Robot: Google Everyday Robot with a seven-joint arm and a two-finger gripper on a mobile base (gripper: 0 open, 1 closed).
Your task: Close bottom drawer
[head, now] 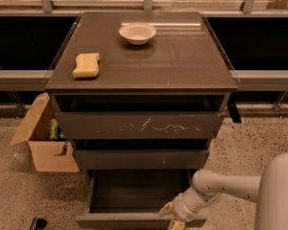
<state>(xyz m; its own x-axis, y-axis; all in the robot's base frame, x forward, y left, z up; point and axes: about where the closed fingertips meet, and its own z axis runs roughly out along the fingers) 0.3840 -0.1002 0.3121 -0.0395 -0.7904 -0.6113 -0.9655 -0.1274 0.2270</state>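
Observation:
The bottom drawer [134, 191] of the dark grey-brown cabinet stands pulled out, its deep box interior showing and its plain front panel [120, 220] at the lower edge of the camera view. My gripper [172, 217] sits at the right part of that front panel, low in the view, with its yellowish fingertips against the panel's top edge. My white arm [225, 186] reaches in from the right.
Above are a middle drawer front [140, 159] and a wider scratched drawer front [139, 125]. On the cabinet top [182, 66] lie a yellow sponge [86, 64] and a white bowl [137, 33]. An open cardboard box [41, 138] stands on the speckled floor at left.

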